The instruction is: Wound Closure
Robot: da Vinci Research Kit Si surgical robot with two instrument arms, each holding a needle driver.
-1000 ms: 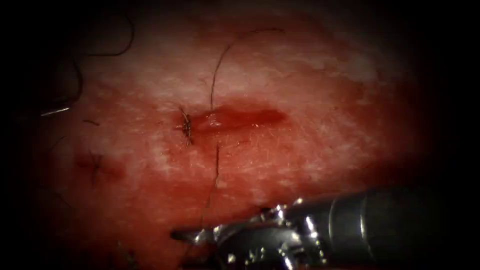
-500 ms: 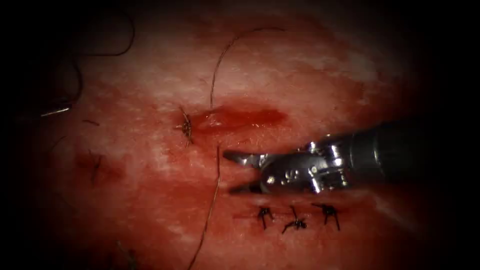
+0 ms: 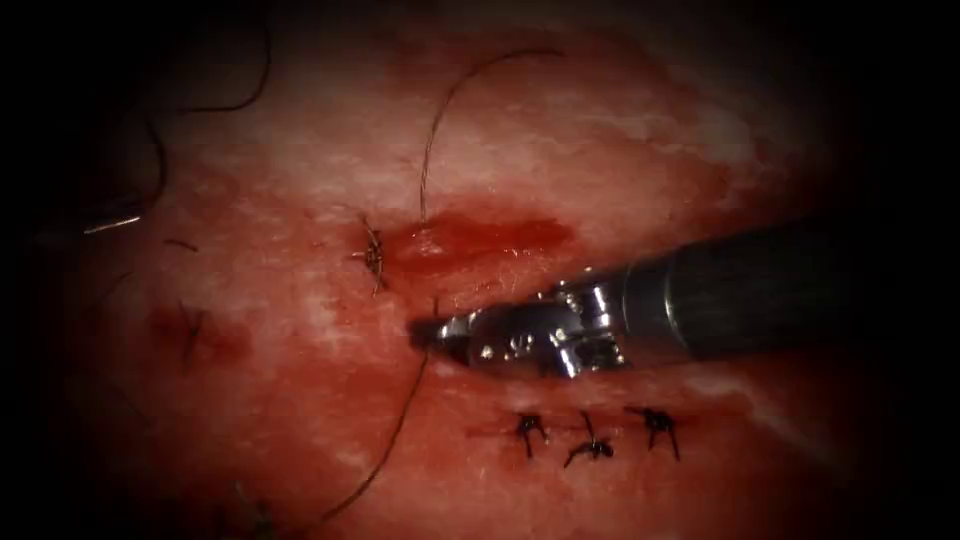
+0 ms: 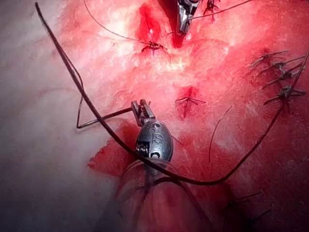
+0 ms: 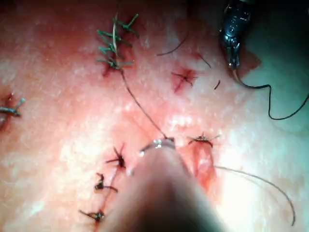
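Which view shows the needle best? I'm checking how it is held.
The left wrist view: the left tool holds the needle near one end, apparently clear of the tissue. The endoscope view gives a glint of it left of the cut; the right wrist view a small curve. The right tool holds thread.

The light I work under falls brightest on the middle of the tissue (image 3: pixel 600 130), where the surface shows plainly and wet spots glint. It weakens outward on every side, and the rim of the endoscope view sinks into black shadow (image 3: pixel 900 80), so I cannot tell what lies around. From my wrists the lighting is strong and close, with small shiny highlights on the wet surface. Past the tissue's edge in the right wrist view lies a dim, dark ground (image 5: pixel 285 43); I cannot tell what it is.
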